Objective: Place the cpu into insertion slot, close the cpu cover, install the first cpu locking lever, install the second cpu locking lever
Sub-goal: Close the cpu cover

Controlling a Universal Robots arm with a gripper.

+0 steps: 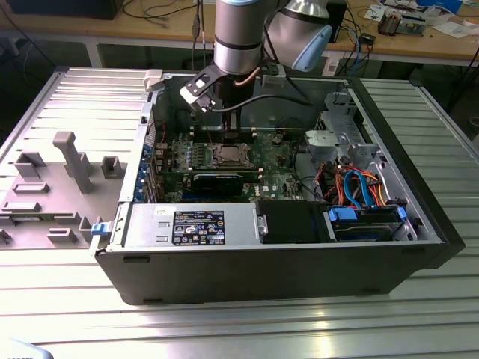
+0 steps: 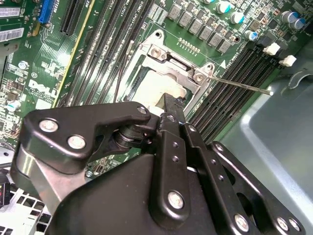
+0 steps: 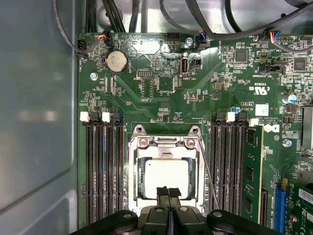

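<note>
Black linkage bars and bolts of the gripper [image 2: 171, 104] sit closest in the second wrist view. Its fingers [image 3: 163, 192] meet at the tips with no gap and hold nothing that can be seen. The tips are over one edge of the cpu [image 3: 166, 172]; whether they press on it cannot be told. The cpu lies flat in the insertion slot [image 3: 140, 183], and its pale metal top shows through the cut-out of the cpu cover [image 3: 165, 146], which lies down over it.

A thin locking lever [image 3: 208, 171] runs just beside the socket in the first wrist view. In the second wrist view it angles away from the socket, across the memory slots [image 2: 230, 83]. The first wrist view also takes in the green circuit board [image 3: 161, 93] beyond the socket, with a coin battery [image 3: 117, 61] and dark cables [image 3: 220, 24] at its far edge.

Memory slots flank the socket closely on both sides, and a grey case wall [image 3: 39, 122] rises just past one bank. In the exterior view the arm [image 1: 238, 37] comes down through the open side of the computer case [image 1: 284, 269]. A drive cage with blue and orange cables [image 1: 359, 187] is on the exterior view's right, and the power supply [image 1: 194, 224] is along the near side. The case rests on a ribbed metal table [image 1: 224, 329], with a grey fixture [image 1: 52, 179] on the exterior view's left.
</note>
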